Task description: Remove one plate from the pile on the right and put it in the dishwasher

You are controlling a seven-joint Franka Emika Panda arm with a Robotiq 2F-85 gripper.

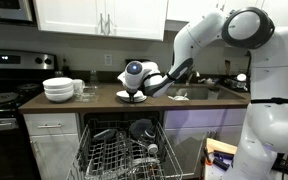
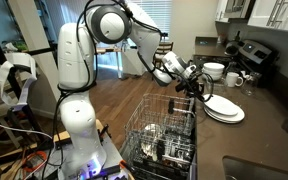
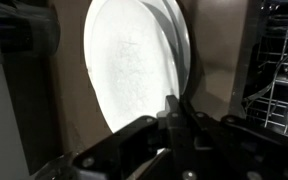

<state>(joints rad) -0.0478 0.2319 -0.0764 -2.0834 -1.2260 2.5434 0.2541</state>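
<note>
White flat round plate sat rim-pinched in your fingers. It next needed lifting to the dark wire-racked dishwasher.

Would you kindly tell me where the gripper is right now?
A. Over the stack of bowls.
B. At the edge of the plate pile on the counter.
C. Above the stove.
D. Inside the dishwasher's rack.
B: in an exterior view the gripper sits at the rim of the pile on the counter, and the wrist view shows it shut on the edge of the plate.
</note>
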